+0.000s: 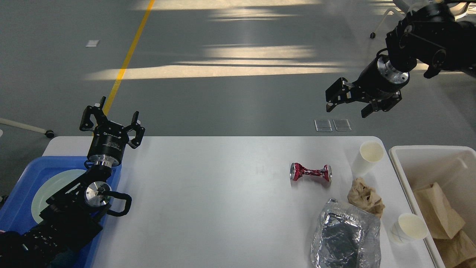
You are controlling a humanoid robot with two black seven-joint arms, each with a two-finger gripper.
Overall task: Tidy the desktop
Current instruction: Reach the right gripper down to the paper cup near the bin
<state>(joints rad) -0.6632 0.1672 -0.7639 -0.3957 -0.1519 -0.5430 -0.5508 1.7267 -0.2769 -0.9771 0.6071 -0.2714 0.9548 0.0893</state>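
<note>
Near right of bench (208,208): crumpled foil tray (346,236), paper cup (409,227) beside it, brown paper wad (364,197) just behind. White bin (416,152) off right edge, brown bags inside. Mid: crushed red can (310,172) on its side; second paper cup (367,157) near far right corner. Near left: blue tray (22,178) with pale plate (55,182). Left gripper (111,120) above bench's far left corner, fingers released, empty. Farthest: right gripper (349,106) high above floor beyond bench, fingers spread, empty.
</note>
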